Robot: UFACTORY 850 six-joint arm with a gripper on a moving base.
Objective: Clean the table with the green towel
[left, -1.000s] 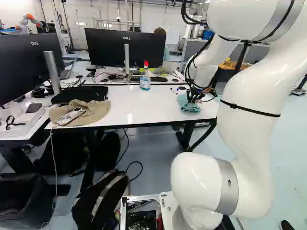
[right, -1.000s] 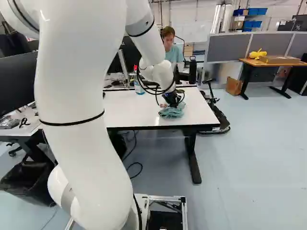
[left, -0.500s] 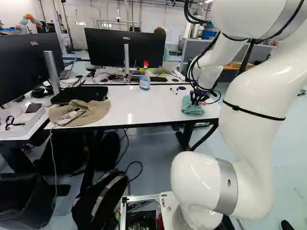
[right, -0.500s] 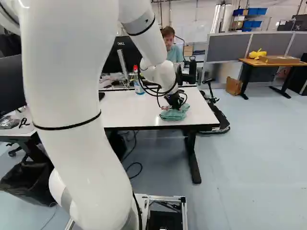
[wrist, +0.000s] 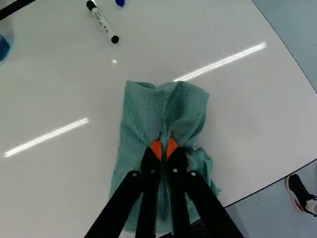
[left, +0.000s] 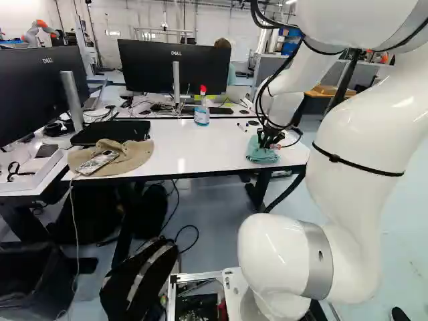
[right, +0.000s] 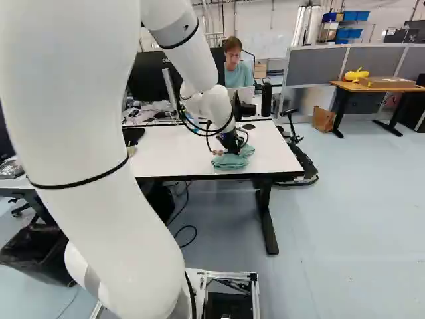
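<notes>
At the right part of the white table (left: 194, 144), my gripper (left: 267, 142) is down at the green towel (left: 261, 154). The right base view also has the gripper (right: 230, 145) on the towel (right: 230, 161), close to the table's right end. In the wrist view the gripper (wrist: 164, 148) is shut on the towel (wrist: 143, 106), pinching a raised fold between its orange pads. The bunched cloth lies on the tabletop and spreads around and under the fingers.
A marker (wrist: 104, 22) lies on the table ahead of the gripper. Farther left are a spray bottle (left: 202, 110), a beige hat (left: 124, 159) with a packet on it, and a black laptop (left: 112, 132). Monitors (left: 175, 67) stand behind. Another robot (left: 40, 30) is far back.
Over the last half second my arm has shifted a little to the left in both base views, and the towel has slid along the table with the gripper. The base has not moved.
</notes>
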